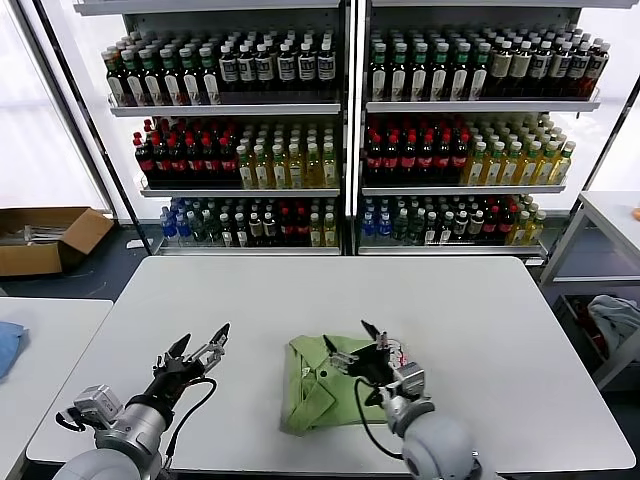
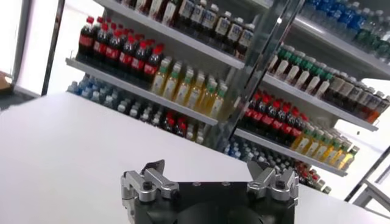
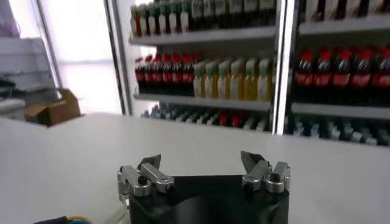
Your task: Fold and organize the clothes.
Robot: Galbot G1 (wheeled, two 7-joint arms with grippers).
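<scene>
A light green shirt [image 1: 318, 395] lies folded in a compact bundle on the white table [image 1: 300, 300] near the front edge, with a bit of red-and-white print at its right side. My right gripper [image 1: 348, 338] is open and empty, raised just above the shirt's far right part. My left gripper [image 1: 203, 340] is open and empty, held above bare table to the left of the shirt. Both wrist views show open jaws [image 2: 210, 167] [image 3: 200, 159] with only tabletop and shelves beyond; the shirt is out of view there.
Drink shelves [image 1: 340, 120] stand behind the table. A cardboard box [image 1: 45, 238] lies on the floor at the left. A side table with a blue cloth [image 1: 8, 345] is at the far left. Another table and a pale fabric bundle [image 1: 615, 318] are at the right.
</scene>
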